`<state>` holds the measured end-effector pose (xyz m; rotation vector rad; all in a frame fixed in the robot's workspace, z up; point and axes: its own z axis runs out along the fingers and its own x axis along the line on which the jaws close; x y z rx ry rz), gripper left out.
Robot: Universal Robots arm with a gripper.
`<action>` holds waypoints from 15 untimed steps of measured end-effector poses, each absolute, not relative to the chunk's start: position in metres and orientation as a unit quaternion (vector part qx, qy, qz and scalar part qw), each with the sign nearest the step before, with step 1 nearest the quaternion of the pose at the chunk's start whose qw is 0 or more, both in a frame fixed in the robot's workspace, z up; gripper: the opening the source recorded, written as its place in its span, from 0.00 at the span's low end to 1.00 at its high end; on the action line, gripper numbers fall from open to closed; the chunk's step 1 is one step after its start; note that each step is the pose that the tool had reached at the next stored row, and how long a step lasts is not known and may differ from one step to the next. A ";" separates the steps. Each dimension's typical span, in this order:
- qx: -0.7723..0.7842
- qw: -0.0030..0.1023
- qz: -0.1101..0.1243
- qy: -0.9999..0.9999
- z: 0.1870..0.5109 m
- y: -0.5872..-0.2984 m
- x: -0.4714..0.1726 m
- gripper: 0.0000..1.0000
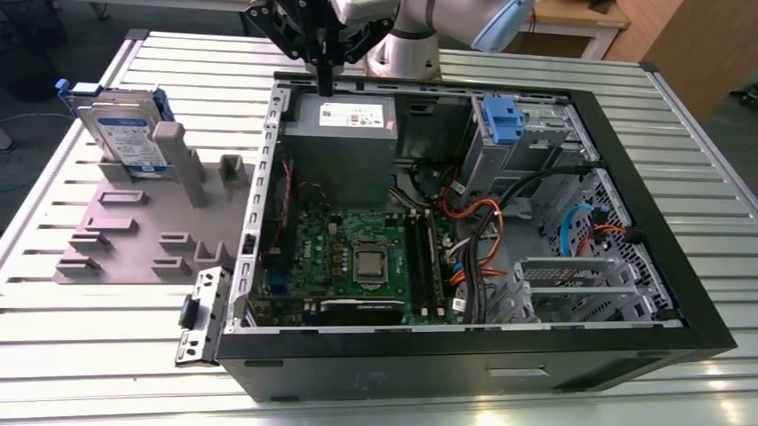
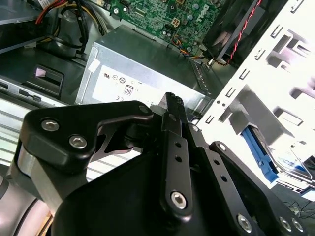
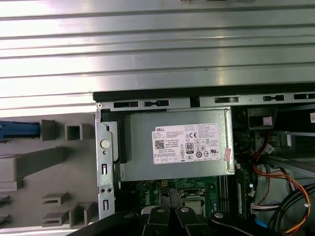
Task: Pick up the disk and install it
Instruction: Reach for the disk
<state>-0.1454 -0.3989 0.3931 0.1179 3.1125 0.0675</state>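
Note:
The disk (image 1: pixel 122 133) is a silver drive with a white-and-blue label in a blue bracket. It stands upright in a grey holder (image 1: pixel 130 240) at the exterior view's left, outside the computer case. Its blue bracket also shows in the second wrist view (image 2: pixel 268 155) and in the first wrist view (image 3: pixel 19 131). My gripper (image 1: pixel 322 87) hangs over the back edge of the case, above the grey power-supply box (image 1: pixel 343 133). Its black fingers (image 2: pixel 173 105) are pressed together and hold nothing. The gripper is well apart from the disk, to the disk's right in the exterior view.
The open black computer case (image 1: pixel 663 266) lies on a slatted metal table (image 1: pixel 119 355). Inside are a green motherboard (image 1: pixel 355 257), orange and black cables (image 1: pixel 474 222) and a metal drive cage with a blue clip (image 1: pixel 503 120). The holder has several upright grey posts (image 1: pixel 172 155).

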 end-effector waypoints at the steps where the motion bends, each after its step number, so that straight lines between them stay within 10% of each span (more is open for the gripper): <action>1: 0.038 0.013 0.022 0.999 0.393 -0.399 -0.145 0.11; 15: 0.038 0.013 0.022 0.999 0.393 -0.399 -0.155 0.11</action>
